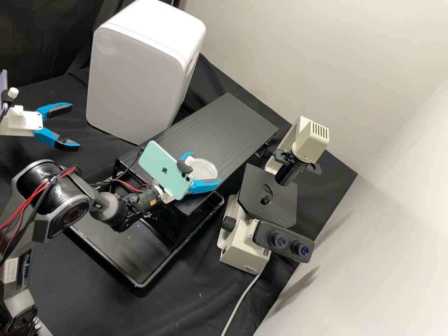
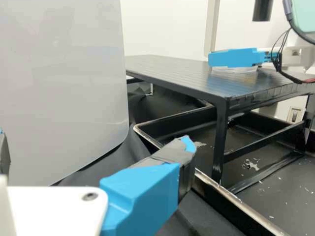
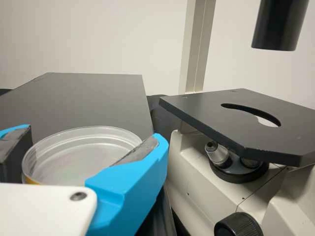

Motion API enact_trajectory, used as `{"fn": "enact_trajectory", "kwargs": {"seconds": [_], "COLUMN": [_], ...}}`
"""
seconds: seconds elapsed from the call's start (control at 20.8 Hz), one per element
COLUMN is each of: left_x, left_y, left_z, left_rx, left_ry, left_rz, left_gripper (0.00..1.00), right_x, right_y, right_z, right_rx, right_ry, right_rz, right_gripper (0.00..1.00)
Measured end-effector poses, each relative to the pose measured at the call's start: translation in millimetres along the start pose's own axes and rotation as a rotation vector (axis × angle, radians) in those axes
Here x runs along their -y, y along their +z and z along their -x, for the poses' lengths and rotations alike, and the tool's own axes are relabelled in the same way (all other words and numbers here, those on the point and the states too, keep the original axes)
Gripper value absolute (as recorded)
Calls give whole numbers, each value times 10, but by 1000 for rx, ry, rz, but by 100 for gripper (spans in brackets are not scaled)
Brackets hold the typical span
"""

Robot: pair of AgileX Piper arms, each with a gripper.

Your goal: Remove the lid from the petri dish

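Observation:
A clear round petri dish point(image 1: 208, 168) with its lid on rests at the near end of a black raised platform point(image 1: 224, 126). My right gripper point(image 1: 203, 171) reaches in from the left and straddles the dish, one blue finger on each side of the rim. In the right wrist view the dish point(image 3: 83, 152) sits between the fingers point(image 3: 142, 162), which press against the lid's edge. My left gripper point(image 1: 70, 126) hangs open far to the left, beside the white box, with nothing in it. The left wrist view shows the dish point(image 2: 239, 70) far off on the platform.
A tall white box point(image 1: 140, 70) stands at the back left. The platform stands in a shallow black tray point(image 1: 140, 261). A microscope point(image 1: 266, 210) with a black stage point(image 3: 236, 118) stands just right of the dish. A wall closes off the right side.

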Motion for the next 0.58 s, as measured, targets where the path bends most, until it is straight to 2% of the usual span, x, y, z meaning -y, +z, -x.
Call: {"fn": "enact_trajectory", "kwargs": {"seconds": [0.29,0.58], "left_x": [0,0], "left_y": [-2,-2], "left_z": [0,0], "left_rx": [-2,-2], "left_ry": [1,1], "left_rz": [1,1], "left_gripper": [100,100], "right_x": [6,-28], "right_y": [7,-20], "right_z": [17,149], "right_rx": [-3,-10], "right_ry": [4,11], "right_rz": [0,0], "right_gripper": [0,0]}}
